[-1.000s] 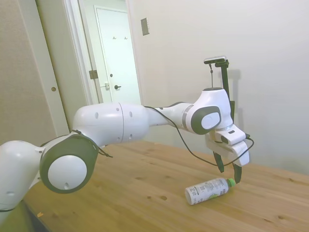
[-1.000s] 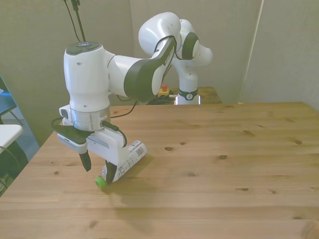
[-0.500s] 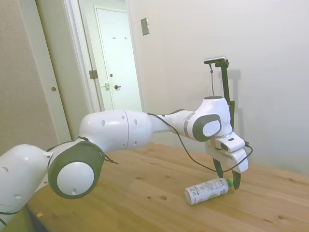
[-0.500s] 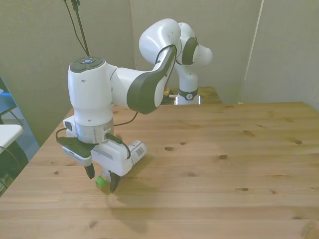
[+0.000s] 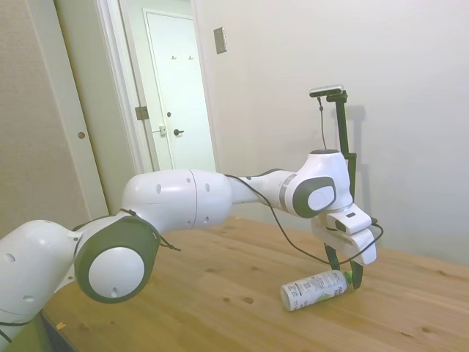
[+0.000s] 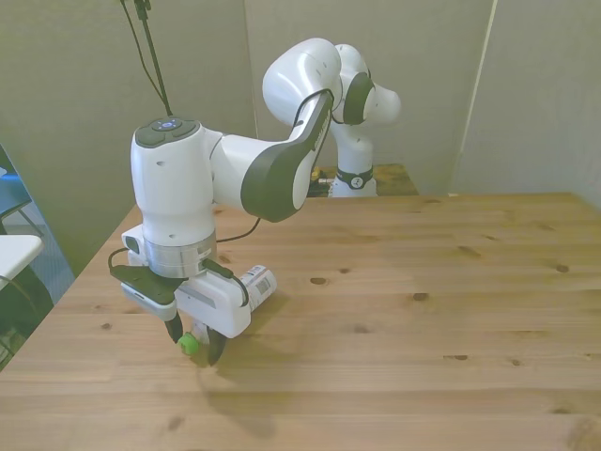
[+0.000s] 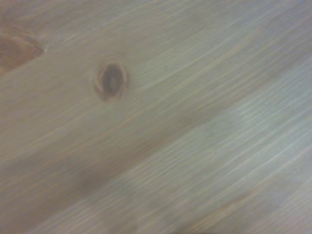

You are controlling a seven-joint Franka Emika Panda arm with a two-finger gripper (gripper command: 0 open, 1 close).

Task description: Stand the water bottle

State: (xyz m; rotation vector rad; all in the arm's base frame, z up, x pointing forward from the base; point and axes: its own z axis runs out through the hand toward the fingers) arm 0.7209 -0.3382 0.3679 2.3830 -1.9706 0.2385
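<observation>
The water bottle (image 5: 314, 288) lies on its side on the wooden table (image 5: 212, 286). It is clear plastic with a white label (image 6: 255, 282) and a green cap (image 6: 190, 344). In the front view the cap points toward the near edge, at the front view's left. My gripper (image 6: 194, 342) is low over the cap end, open, with one dark finger on each side of the cap (image 5: 350, 276) and the fingertips near the tabletop. The gripper's body hides much of the bottle in the front view. The wrist view holds only blurred wood with a dark knot (image 7: 112, 80).
The table (image 6: 423, 282) stretches wide toward the front view's right, bare wood with a few knots. Its left edge in the front view runs close to the gripper. In the side view a wall stands behind the table and a door (image 5: 176, 95) farther back.
The gripper has come down from above the bottle's cap end until its fingers straddle the green cap near the table. The bottle has not moved.
</observation>
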